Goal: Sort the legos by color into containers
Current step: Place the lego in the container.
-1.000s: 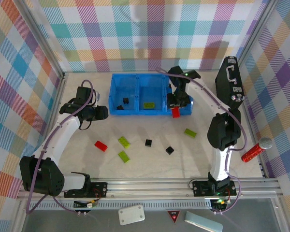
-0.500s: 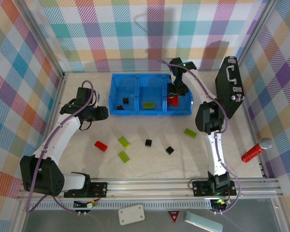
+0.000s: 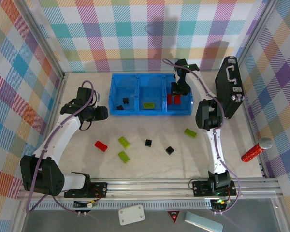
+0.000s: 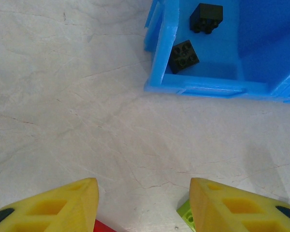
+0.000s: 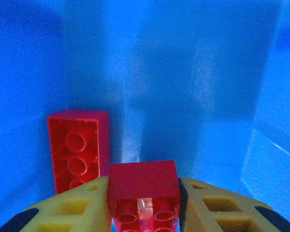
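The blue bin (image 3: 137,113) has three containers side by side. My right gripper (image 3: 177,96) hangs inside the right one (image 5: 208,96), shut on a red lego (image 5: 144,191). A second red lego (image 5: 78,150) lies on the floor beside it. Two black legos (image 4: 183,55) sit in the left container and a green one (image 3: 148,105) in the middle container. My left gripper (image 4: 144,203) stands open over bare table, left of the bin, with nothing between its fingers. Loose on the table are a red lego (image 3: 101,145), three green ones (image 3: 123,141) and two black ones (image 3: 148,142).
A black case with a handle (image 3: 230,89) leans at the right wall. A red glittery stick (image 3: 255,151) lies at the right edge. Plaid walls close in the table on three sides. Open table lies between the loose legos and the bin.
My right gripper has carried the red lego from above the bin's near wall back and down into the right container. The left arm has stayed still.
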`<state>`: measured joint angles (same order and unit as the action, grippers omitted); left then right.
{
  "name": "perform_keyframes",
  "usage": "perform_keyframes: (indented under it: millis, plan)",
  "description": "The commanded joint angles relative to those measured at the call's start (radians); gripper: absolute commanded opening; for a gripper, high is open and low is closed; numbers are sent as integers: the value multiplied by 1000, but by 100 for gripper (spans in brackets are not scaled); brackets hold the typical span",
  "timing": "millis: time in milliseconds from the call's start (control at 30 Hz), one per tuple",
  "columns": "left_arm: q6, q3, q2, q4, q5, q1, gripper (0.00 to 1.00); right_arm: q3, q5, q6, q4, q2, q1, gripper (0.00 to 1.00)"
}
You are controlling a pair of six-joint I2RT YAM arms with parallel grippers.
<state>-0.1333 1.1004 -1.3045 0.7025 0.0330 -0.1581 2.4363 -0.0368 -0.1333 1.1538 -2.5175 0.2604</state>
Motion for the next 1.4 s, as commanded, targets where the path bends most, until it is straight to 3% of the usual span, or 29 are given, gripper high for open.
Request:
perform_keyframes:
  millis: [0, 467, 800, 1100, 1367]
  plan:
    - [12, -8, -8, -12, -16, 15, 52, 33, 55, -35, -51, -16, -4, 38]
    - [14, -7, -15, -11, -8, 15, 52, 41, 137, -120, -94, -46, -13, 48]
    - [12, -8, -6, -10, 0, 15, 52, -23, 178, -153, -108, 62, -11, 49]
    - [-9, -2, -6, 5, 27, 11, 53, -207, 170, -137, -111, 250, 0, 50]
    - [-60, 24, -27, 57, 37, -3, 52, -490, 181, -137, -172, 455, 18, 51]
